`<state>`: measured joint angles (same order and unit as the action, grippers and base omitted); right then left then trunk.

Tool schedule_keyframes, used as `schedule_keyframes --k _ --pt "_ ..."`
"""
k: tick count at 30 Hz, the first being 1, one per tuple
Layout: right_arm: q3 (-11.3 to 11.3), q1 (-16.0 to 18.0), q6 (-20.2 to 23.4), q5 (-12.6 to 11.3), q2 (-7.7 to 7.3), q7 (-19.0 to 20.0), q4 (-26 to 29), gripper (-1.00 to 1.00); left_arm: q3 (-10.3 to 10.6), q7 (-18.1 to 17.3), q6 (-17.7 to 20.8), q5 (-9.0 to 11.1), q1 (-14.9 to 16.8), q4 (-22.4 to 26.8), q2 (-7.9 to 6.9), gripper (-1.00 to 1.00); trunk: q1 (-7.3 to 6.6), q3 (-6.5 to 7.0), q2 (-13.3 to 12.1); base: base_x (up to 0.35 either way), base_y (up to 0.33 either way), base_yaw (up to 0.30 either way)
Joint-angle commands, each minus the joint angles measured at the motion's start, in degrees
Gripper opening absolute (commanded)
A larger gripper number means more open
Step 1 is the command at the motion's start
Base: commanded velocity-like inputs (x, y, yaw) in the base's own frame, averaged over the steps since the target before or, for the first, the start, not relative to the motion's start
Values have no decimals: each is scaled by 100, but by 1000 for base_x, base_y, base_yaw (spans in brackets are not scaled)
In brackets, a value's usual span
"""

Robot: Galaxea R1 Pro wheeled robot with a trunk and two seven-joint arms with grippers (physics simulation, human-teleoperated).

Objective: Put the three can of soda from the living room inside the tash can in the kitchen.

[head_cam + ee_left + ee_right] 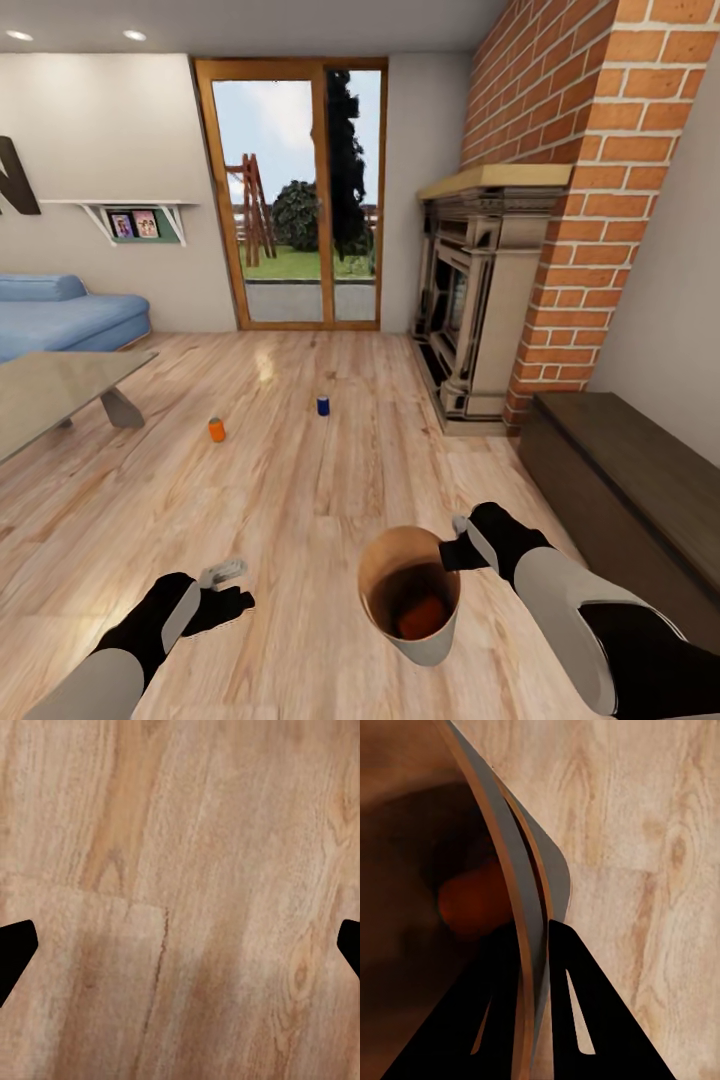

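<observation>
Soda cans were the matter in hand, and the room around them was the living room: the wide light-wood plank floor (pixel 300 480) ran from the red brick chimney (pixel 590 180) with its beige ornate fireplace (pixel 480 300) across to the blue sofa (pixel 60 315) and the low grey-topped bench (pixel 50 395). The round tapered bin, grey outside and tan inside (pixel 410 595), hung above the floor, its rim pinched between the closed fingers of the right end effector (pixel 458 545), one finger inside the wall and one outside. One bright orange can (pixel 420 615) lay at the bottom of it, so I judged a third of the collecting done. The second orange can (pixel 216 429) and the dark blue can (pixel 323 405) stood upright on the floor, well apart from each other and from the robot, both yet to be gathered. The left end effector (pixel 225 590) hovered low, its fingers spread wide with nothing between them. Carrying the bin to the kitchen remained too.
</observation>
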<state>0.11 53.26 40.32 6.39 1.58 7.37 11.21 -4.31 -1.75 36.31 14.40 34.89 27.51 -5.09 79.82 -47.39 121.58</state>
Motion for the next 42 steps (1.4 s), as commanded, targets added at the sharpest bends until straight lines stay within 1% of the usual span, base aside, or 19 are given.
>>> schedule_keyframes --k 1,8,16,23,42 --pt "-36 2 3 -68 2 23 4 -100 0 0 -1 0 0 -1 0 100 0 1 0 283 171 0" --pt "-30 0 3 -68 34 27 4 -100 -3 -22 -1 1 0 -1 -1 100 0 0 0 287 183 0" --pt "-28 2 10 -68 21 35 4 -100 -5 -26 -9 2 0 -1 -1 100 0 -17 0 292 194 0" --pt "-26 1 11 -68 10 37 4 -100 1 -33 -185 -14 0 -4 -1 100 0 -38 0 322 132 0" --pt "-19 1 11 -68 9 37 4 -100 8 -45 -228 9 0 -6 -1 100 0 -145 0 282 211 0"
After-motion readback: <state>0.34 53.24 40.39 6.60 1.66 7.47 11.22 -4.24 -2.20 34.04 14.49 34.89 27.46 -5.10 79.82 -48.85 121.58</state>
